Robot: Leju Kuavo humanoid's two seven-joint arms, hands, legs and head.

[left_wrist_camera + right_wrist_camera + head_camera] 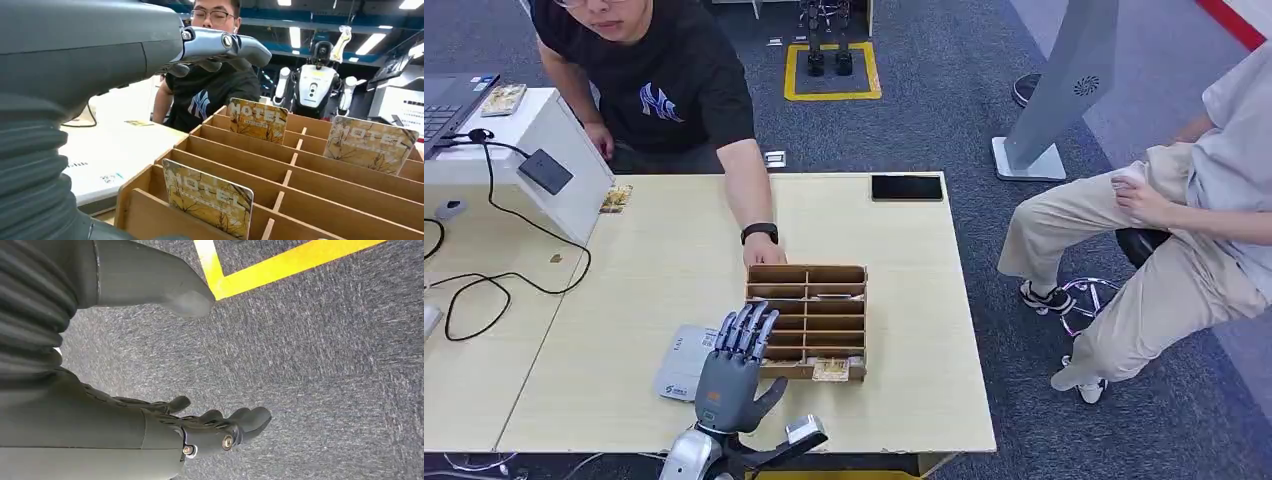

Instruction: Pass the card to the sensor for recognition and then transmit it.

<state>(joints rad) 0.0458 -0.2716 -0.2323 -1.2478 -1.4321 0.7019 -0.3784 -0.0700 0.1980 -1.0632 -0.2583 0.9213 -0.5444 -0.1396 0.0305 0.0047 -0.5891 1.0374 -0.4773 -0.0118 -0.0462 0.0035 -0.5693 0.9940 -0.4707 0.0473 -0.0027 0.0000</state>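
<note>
A wooden card rack (809, 300) stands on the pale table, with a yellow hotel card (831, 370) upright in its nearest row. My left hand (736, 362) hovers at the rack's left edge, fingers straight and apart, holding nothing. A white flat sensor box (676, 378) lies just left of it, partly under the hand. In the left wrist view my hand (150, 47) reaches over the rack (310, 165), where three hotel cards stand: one near (207, 200), one further back (257, 120) and one to the side (370, 145). My right hand (200, 427) hangs empty over carpet.
A person in a black shirt leans over the far table edge, one hand (762, 250) on the rack's far corner. A black phone (907, 187) lies at the back. A white box with a black reader (545, 170) and cables sits left. Another person sits at the right.
</note>
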